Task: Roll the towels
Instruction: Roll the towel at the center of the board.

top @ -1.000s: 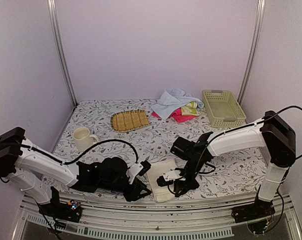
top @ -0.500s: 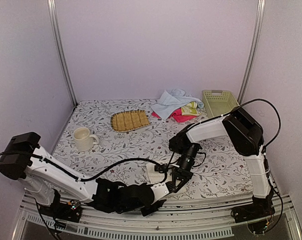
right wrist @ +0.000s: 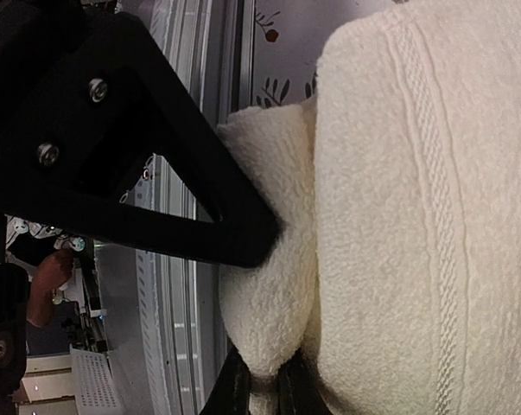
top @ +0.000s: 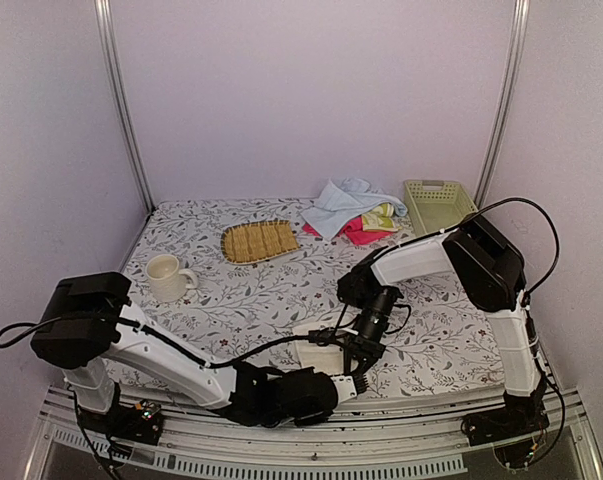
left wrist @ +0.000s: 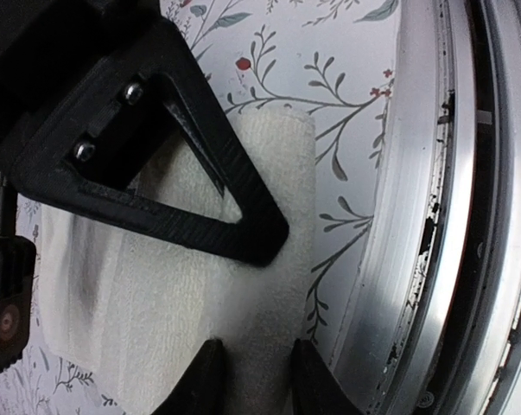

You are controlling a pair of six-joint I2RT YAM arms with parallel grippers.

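Top view. Lilac walls (top: 311, 90) enclose a table with a floral cover (top: 231, 300).
- A mug (top: 166, 277) stands at 9 o'clock.
- A woven mat (top: 259, 240) lies at 11 o'clock.
- A lattice basket (top: 443, 215) sits at 2 o'clock.
- At 1 o'clock, a light blue towel (top: 336, 200) lies heaped over a pink towel (top: 359, 233) and a yellow-green towel (top: 382, 215).
- The cream towel (top: 314, 348) lies at 6 o'clock, at the front edge. Both grippers cover most of it, so its long axis cannot be read here.
- The left gripper (top: 341, 383) reaches the cream towel from 7 o'clock and the right gripper (top: 357, 362) from 1 o'clock.

Left wrist view. The cream towel (left wrist: 156, 294) lies flat on the cover. Its long axis runs from 9 to 3 o'clock, square to the metal rail (left wrist: 433, 216) at 3 o'clock. The left gripper (left wrist: 264, 311) has its jaws spread, with the rail-side border of the towel between them and not clamped.

Right wrist view. The cream towel (right wrist: 398, 216) fills the 3 o'clock half. Its woven stripe runs from 12 to 6 o'clock. A doubled fold bulges toward 9 o'clock, on the rail side. The right gripper (right wrist: 262, 316) has its jaws pinching this fold.
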